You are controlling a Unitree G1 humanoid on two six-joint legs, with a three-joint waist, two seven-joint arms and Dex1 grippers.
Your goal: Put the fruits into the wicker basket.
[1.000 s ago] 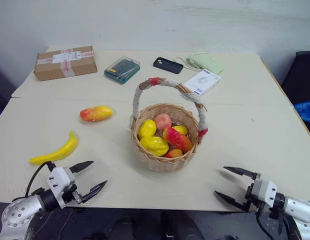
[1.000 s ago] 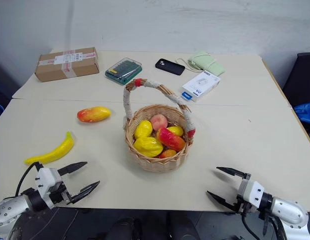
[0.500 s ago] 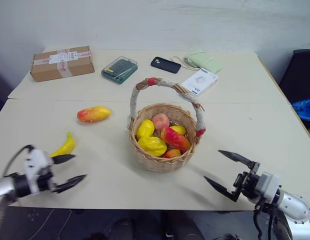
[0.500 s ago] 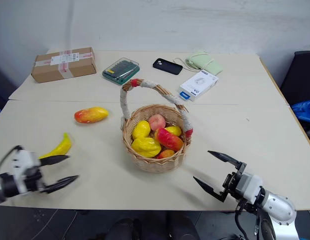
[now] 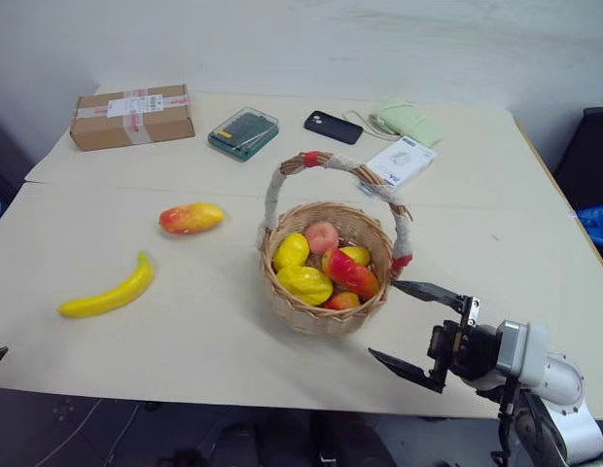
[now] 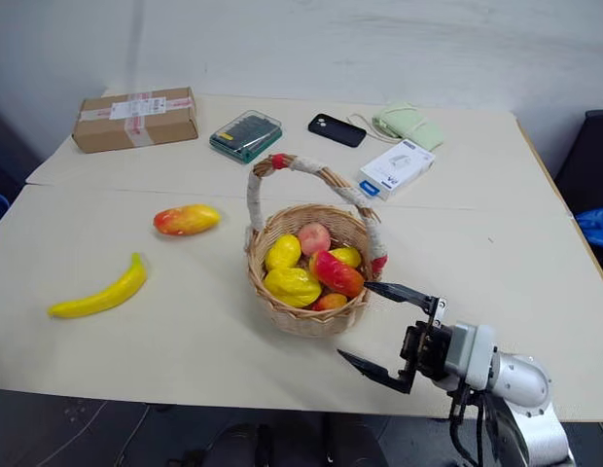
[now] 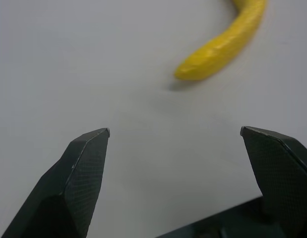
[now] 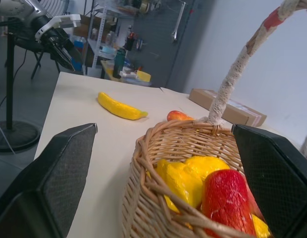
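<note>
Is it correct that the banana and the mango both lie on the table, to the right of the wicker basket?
Not quite. The banana and the mango do lie on the table, but to the left of the wicker basket, not the right. The left eye view shows it.

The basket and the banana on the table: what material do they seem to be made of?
The wicker basket looks like woven natural cane with a matte tan finish: the interlaced strands show plainly. Pale cloth and red bands wrap its handle. The banana looks like moulded plastic or foam, smooth and glossy: its yellow is even and it catches the light. Which of the two cannot be told.
</note>
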